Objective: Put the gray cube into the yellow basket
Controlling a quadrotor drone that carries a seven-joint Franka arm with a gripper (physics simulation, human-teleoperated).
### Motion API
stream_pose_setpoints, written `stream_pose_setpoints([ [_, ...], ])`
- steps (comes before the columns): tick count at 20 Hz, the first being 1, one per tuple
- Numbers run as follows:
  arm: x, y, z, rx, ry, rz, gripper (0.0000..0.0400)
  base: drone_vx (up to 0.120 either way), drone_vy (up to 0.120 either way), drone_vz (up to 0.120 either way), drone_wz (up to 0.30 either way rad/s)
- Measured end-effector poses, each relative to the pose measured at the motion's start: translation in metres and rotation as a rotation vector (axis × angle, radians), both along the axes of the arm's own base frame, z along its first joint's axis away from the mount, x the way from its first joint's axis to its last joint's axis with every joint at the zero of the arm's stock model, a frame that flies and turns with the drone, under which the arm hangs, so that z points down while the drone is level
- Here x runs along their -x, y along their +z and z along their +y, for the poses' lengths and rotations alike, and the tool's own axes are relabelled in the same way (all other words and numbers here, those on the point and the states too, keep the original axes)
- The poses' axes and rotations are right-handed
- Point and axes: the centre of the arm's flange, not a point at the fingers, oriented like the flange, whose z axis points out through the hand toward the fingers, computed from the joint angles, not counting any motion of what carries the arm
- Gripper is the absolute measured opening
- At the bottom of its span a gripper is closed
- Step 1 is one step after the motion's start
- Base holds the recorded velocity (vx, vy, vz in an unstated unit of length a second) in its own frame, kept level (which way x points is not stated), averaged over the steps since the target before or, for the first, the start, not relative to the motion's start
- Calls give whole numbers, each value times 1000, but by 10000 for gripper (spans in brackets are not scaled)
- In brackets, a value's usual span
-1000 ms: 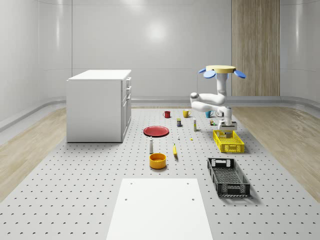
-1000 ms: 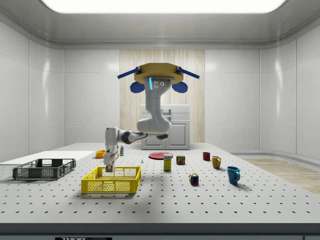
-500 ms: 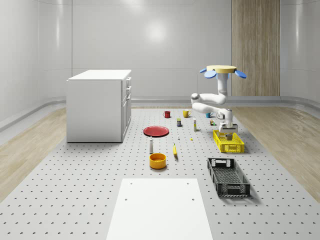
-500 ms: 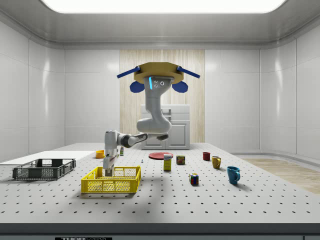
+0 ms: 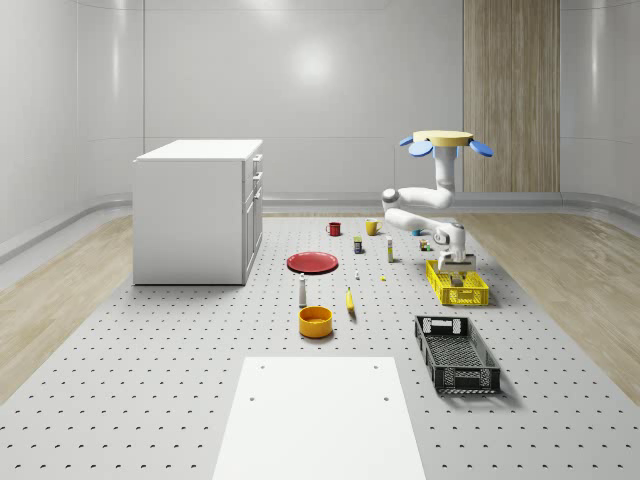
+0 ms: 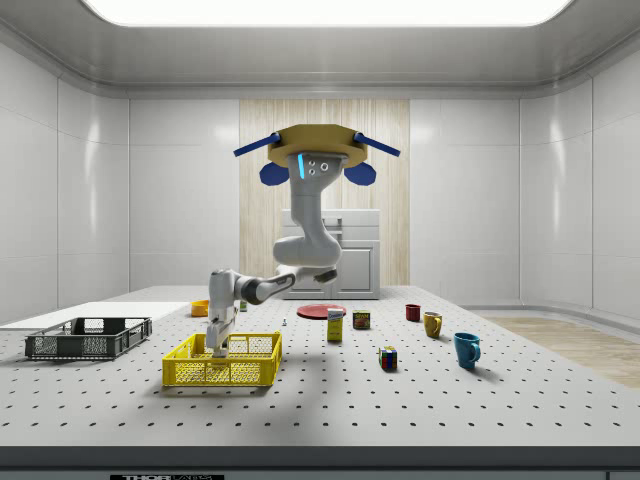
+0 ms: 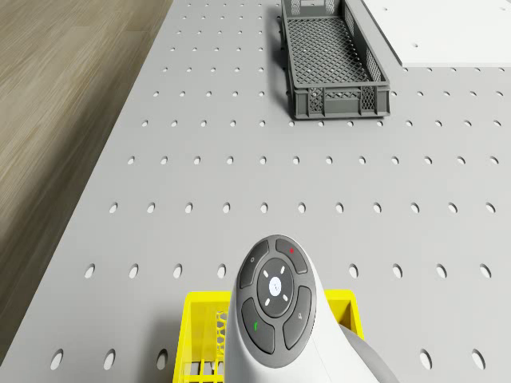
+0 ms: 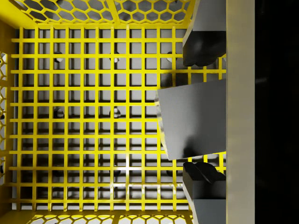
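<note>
I hovered above the yellow basket (image 6: pixel 223 361), my gripper (image 8: pixel 203 112) lowered inside it, open around the gray cube (image 8: pixel 194 119). Releasing off-centre, the cube might have tumbled against a wall.

Yellow basket (image 8: pixel 93 93) grid floor open beside gray cube (image 8: pixel 194 119), walls ringing it
</note>
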Motion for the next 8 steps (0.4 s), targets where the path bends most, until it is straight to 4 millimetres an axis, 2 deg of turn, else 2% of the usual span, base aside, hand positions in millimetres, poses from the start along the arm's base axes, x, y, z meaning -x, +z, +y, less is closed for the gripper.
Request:
stream_pose_setpoints([
  [3,0,-4,0,0,0,0,367,0,0,0,0],
  [8,0,-13,0,0,-1,0,389,0,0,0,0],
])
